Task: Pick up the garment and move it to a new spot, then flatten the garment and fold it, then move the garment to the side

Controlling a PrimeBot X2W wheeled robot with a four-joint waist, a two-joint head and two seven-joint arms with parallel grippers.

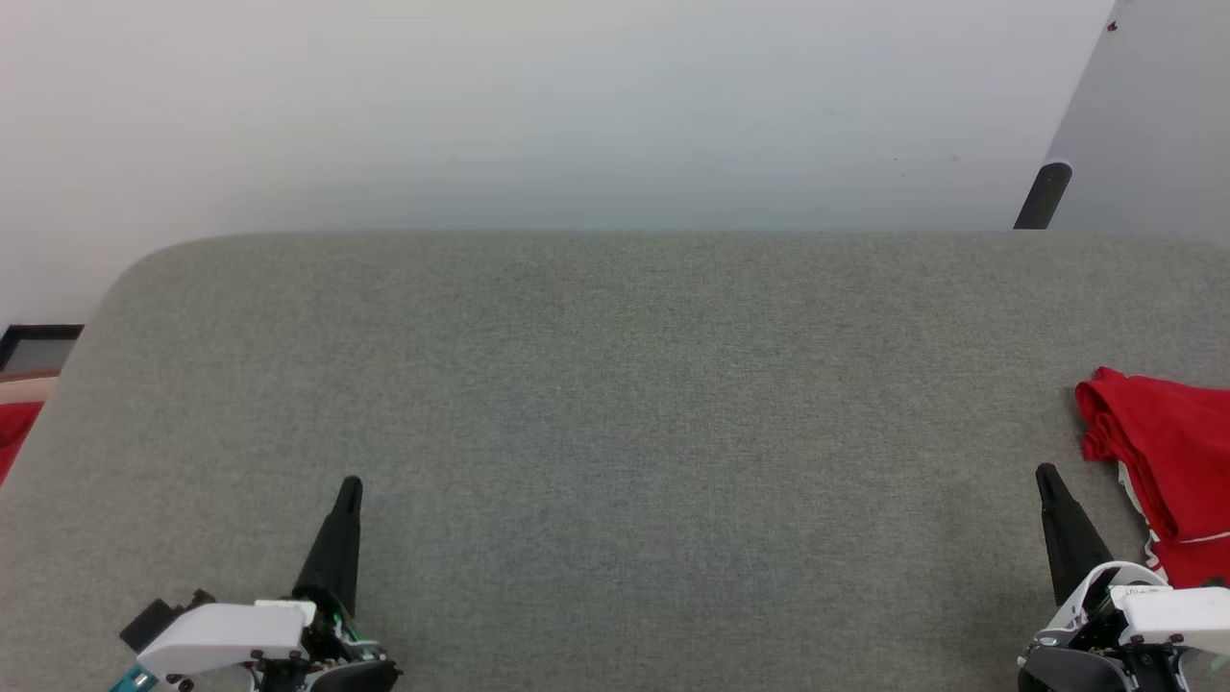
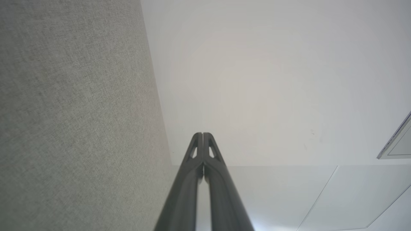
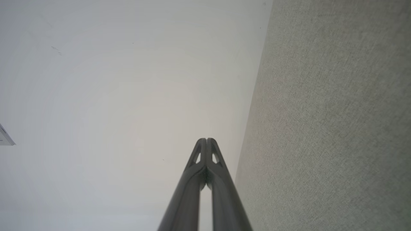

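The red garment (image 1: 1168,461) lies folded at the right edge of the grey padded table (image 1: 615,404), a strip of white trim showing along its near side; the head view's edge cuts off part of it. My right gripper (image 1: 1045,473) rests at the lower right, just left of the garment and apart from it, fingers pressed together and holding nothing, as the right wrist view also shows for the right gripper (image 3: 206,140). At the lower left my left gripper (image 1: 351,483) is likewise shut and holds nothing, its tips meeting in the left wrist view, left gripper (image 2: 203,134).
A plain red cloth scrap (image 1: 13,432) sits beyond the table's left edge. A white wall (image 1: 577,106) rises behind the table, with a dark post (image 1: 1043,195) at the back right. The table's rounded far-left corner (image 1: 154,264) is in view.
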